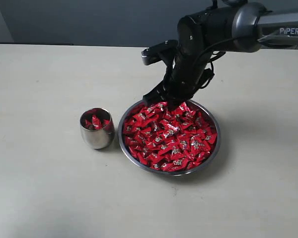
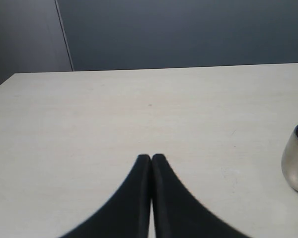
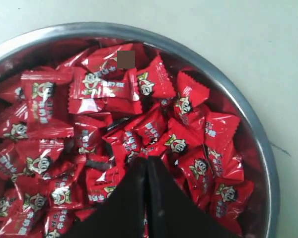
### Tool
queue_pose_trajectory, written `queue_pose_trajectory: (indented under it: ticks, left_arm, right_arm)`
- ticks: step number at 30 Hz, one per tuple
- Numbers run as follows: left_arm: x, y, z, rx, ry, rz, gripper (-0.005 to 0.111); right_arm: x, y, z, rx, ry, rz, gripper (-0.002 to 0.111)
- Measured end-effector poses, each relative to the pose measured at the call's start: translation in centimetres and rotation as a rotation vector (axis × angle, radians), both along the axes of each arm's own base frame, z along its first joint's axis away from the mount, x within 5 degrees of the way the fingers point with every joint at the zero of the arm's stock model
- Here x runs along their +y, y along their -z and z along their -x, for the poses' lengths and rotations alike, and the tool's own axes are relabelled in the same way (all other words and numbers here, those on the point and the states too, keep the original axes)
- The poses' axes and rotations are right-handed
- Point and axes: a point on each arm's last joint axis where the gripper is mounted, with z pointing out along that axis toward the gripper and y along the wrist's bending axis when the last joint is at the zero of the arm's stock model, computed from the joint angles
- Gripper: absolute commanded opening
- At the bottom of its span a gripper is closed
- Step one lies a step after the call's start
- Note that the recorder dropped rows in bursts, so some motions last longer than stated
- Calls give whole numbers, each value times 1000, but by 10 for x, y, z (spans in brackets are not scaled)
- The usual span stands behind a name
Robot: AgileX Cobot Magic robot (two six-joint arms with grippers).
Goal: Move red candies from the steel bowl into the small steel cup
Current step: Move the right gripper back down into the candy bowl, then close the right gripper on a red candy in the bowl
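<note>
While the right tool (image 1: 175, 103) hangs clenched, tips together, over the far edge of the bowl (image 1: 120, 139), red candies (image 1: 169, 136) fill it, a few more lie in the cup (image 1: 97, 138) just beside it, and the left tool (image 2: 151, 159) is clenched above the worktop (image 2: 89, 114).
</note>
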Motion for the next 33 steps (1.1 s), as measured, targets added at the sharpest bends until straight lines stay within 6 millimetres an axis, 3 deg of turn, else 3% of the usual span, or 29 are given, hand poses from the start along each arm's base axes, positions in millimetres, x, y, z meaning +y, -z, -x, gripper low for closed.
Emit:
queue_pose_trajectory:
  ticks: [4, 12, 33]
  left_arm:
    - [0, 0, 0, 0, 0, 0, 0]
    - [0, 0, 0, 0, 0, 0, 0]
    - [0, 0, 0, 0, 0, 0, 0]
  right_arm:
    - [2, 3, -4, 27, 3, 32, 0]
    - [2, 14, -4, 75, 11, 72, 38]
    - [14, 32, -19, 77, 120, 45, 36]
